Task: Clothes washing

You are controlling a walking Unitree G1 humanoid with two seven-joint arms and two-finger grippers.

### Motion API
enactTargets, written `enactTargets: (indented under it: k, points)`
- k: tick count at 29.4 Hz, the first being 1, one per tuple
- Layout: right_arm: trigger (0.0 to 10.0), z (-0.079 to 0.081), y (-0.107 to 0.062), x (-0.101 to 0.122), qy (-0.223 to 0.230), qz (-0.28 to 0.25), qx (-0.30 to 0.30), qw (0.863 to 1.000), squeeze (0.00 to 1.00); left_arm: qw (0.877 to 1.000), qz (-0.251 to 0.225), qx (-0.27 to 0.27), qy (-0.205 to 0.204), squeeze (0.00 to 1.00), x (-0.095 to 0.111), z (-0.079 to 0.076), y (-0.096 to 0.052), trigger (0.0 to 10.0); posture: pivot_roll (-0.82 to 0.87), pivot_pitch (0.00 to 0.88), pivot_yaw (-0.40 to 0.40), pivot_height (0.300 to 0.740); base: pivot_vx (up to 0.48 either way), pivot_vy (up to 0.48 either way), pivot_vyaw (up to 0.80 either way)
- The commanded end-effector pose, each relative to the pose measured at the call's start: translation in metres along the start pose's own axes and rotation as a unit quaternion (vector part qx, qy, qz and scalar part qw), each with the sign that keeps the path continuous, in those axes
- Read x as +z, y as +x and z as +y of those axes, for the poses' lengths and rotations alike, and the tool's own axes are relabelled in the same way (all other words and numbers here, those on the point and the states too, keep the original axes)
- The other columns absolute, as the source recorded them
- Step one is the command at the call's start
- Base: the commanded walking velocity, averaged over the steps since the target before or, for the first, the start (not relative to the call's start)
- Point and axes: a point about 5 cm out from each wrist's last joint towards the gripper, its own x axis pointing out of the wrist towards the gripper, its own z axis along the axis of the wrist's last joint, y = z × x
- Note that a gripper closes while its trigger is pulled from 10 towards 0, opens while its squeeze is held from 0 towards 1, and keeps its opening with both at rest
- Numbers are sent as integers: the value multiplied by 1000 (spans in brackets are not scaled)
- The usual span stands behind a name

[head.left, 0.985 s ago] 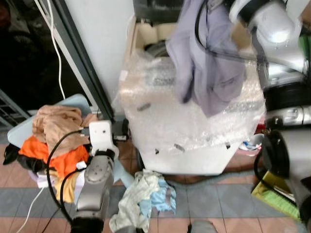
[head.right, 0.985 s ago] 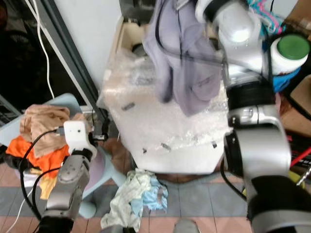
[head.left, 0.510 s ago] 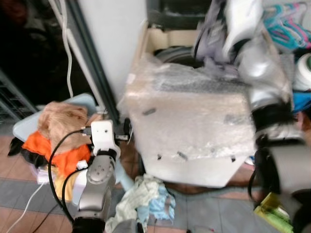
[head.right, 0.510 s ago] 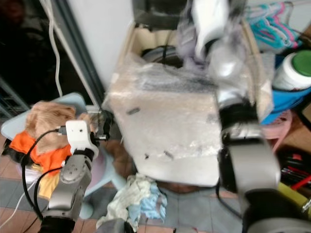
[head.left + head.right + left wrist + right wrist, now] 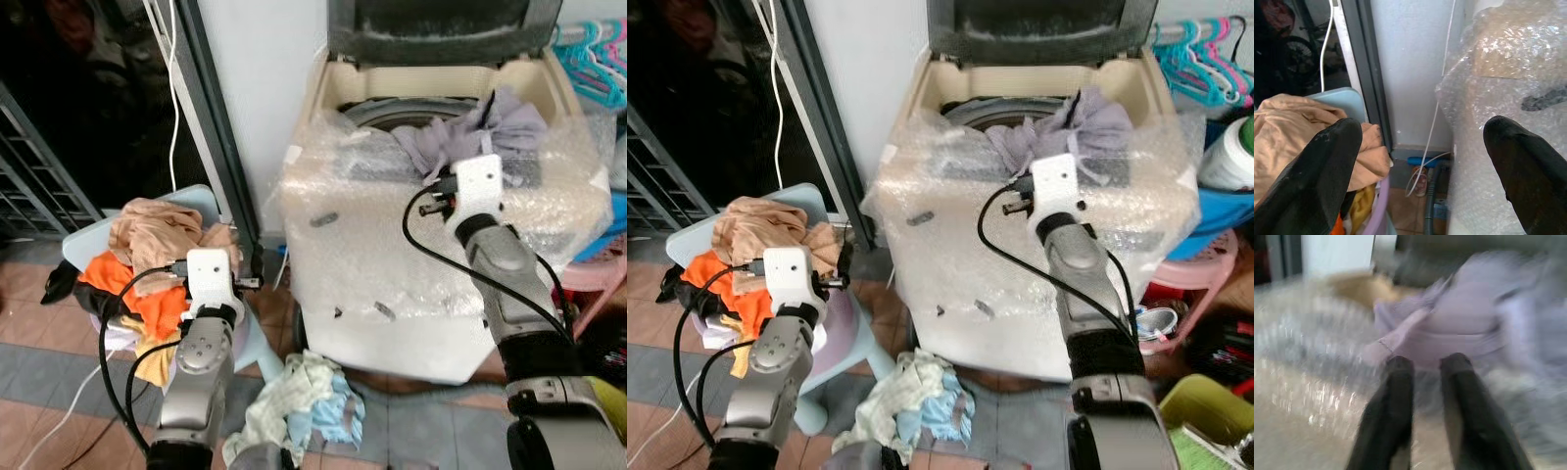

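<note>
The tiled floor (image 5: 59, 362) carries a bubble-wrapped washing machine (image 5: 431, 264) with its lid up. A pale crumpled cloth (image 5: 299, 411) lies on the tiles before it. A light blue stool (image 5: 201, 201) heaped with clothes stands beside it.

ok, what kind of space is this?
Likely a home laundry corner: an open top-load washing machine in bubble wrap, a lavender garment draped at its opening, a basket heaped with clothes, and plastic hangers.

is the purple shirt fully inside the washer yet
No. The purple garment is half in, bunched over the washing machine drum's front rim, spilling onto the bubble wrap.
</note>
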Motion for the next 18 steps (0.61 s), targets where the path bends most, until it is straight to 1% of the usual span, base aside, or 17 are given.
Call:
enactTargets:
  k: [1, 2, 3, 5, 6, 8, 9, 10, 11, 12, 13, 14, 15, 18]
  points:
    - [10000, 1, -5, 15, -8, -34, -13, 999, 1000, 1000, 6, 4, 5, 0, -2, 1, 0, 10000, -121, 0, 119, 740, 0, 0, 0]
    - [10000, 1, -6, 15, -10, -36, -16, 999, 1000, 1000, 6, 3, 5, 0, -2, 1, 0, 10000, -121, 0, 119, 740, 0, 0, 0]
    - [10000, 4, -12, 16, -9, -41, -12, 999, 1000, 1000, 6, 3, 6, 0, -1, 1, 0, 10000, -121, 0, 121, 740, 0, 0, 0]
    - [10000, 5, -16, 15, -3, -40, -15, 999, 1000, 1000, 6, 3, 6, 0, -1, 1, 0, 10000, -121, 0, 121, 740, 0, 0, 0]
    - [10000, 7, -22, 13, 4, -37, -15, 999, 1000, 1000, 6, 4, 6, 0, -1, 1, 0, 10000, -123, 0, 121, 740, 0, 0, 0]
    - [10000, 9, -29, 11, 6, -35, -14, 999, 1000, 1000, 6, 6, 8, 0, -1, 2, 0, 10000, -124, 0, 121, 740, 0, 0, 0]
    - [10000, 11, -36, 8, 8, -31, -10, 999, 1000, 1000, 4, 7, 10, 0, -1, 2, -1, 10000, -125, 0, 122, 740, 0, 0, 0]
    - [10000, 17, -50, 1, 10, -23, -2, 1000, 1000, 1000, -2, 4, 18, 0, 1, 2, -1, 10000, -126, 0, 123, 740, 0, 0, 0]
    - [10000, 21, -59, -3, 11, -17, 2, 1000, 1000, 1000, -8, 1, 22, 0, 3, 2, -1, 10000, -125, 0, 124, 740, 0, 0, 0]
    - [10000, 21, -59, -3, 11, -17, 2, 1000, 1000, 1000, -8, 1, 22, 0, 3, 2, -1, 10000, -125, 0, 124, 740, 0, 0, 0]
    - [10000, 24, -67, -5, 14, -13, 1, 1000, 1000, 1000, -11, -1, 26, 0, 4, 2, 0, 10000, -126, 0, 126, 740, 0, 0, 0]
    - [10000, 24, -67, -5, 14, -13, 1, 1000, 1000, 1000, -11, -1, 26, 0, 4, 2, 0, 10000, -126, 0, 126, 740, 0, 0, 0]
    - [10000, 28, -73, -6, 15, -8, -2, 1000, 1000, 999, -12, -2, 32, 0, 5, 2, 0, 10000, -129, 0, 130, 740, 0, 0, 0]
    - [10000, 33, -79, -6, 11, -4, -1, 1000, 1000, 999, -17, -1, 34, 0, 7, 3, 2, 10000, -132, 0, 133, 740, 0, 0, 0]
